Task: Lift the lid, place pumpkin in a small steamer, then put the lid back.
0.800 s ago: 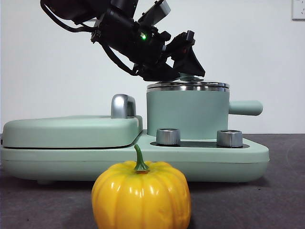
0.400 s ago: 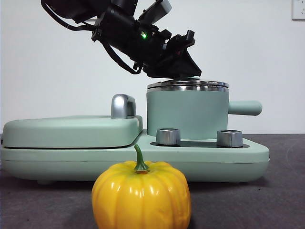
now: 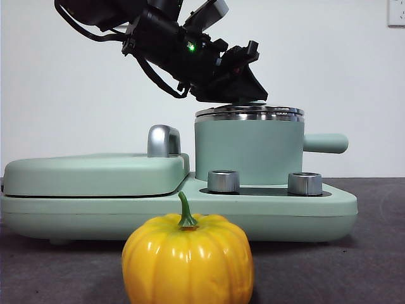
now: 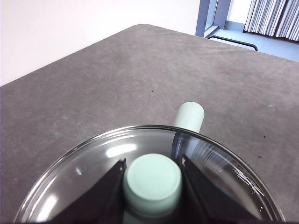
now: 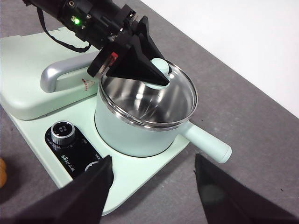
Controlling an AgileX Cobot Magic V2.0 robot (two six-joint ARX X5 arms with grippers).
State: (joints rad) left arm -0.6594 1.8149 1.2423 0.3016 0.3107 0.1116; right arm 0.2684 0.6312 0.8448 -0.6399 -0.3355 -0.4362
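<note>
Now we see our left gripper (image 3: pixel 245 95) more closed than a second ago: the green knob that showed under its tips is all but hidden between the jaws, and over the last half second nothing more shifts, so we judge the closing is over and the lift comes next. In the left wrist view the jaws press against both sides of the knob (image 4: pixel 152 181), closed to its width, and the lid (image 5: pixel 152 95) sits flat on the small steamer (image 3: pixel 247 152), not yet raised. Our right gripper (image 5: pixel 152 186) waits above the cooker, jaws spread wide and empty, while the pumpkin (image 3: pixel 188 259) stands on the table in front of the cooker, untouched
</note>
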